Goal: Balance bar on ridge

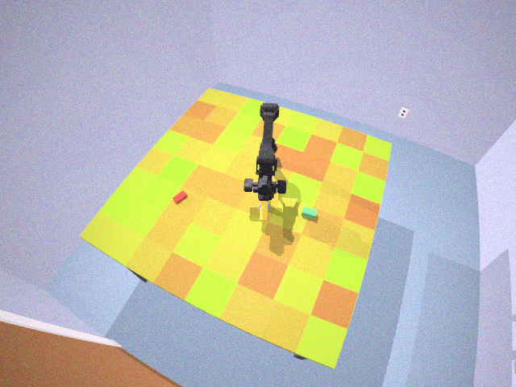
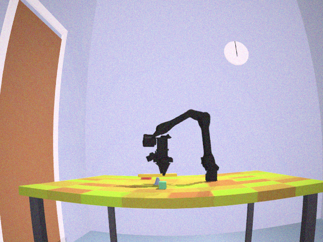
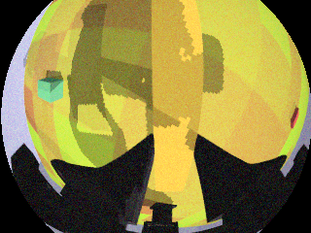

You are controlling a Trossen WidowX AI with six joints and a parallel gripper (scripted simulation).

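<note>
From the side view, closest to the camera is the small teal-green cube (image 2: 162, 185), sitting on the checkered yellow, orange and green table top (image 2: 234, 192). Just behind the cube and a touch to its left is the little grey-blue wedge-shaped ridge (image 2: 156, 181), standing upright on the table. Behind the cube and above it hangs the black parallel-jaw gripper (image 2: 163, 173), pointing straight down and clamped onto the long flat yellow bar (image 2: 157, 175). The bar looks level and sits a bit higher than the ridge's tip; I can't tell from here if they're touching. In the wrist view the bar (image 3: 171, 91) runs straight away from the camera between the two dark fingers, with the cube (image 3: 51, 88) off to its left. Further back than the cube is a small flat red block (image 2: 146, 178) lying on the table, under the bar's left end. Farthest from the cube, off to the right, is the arm's black base (image 2: 211, 175).
</note>
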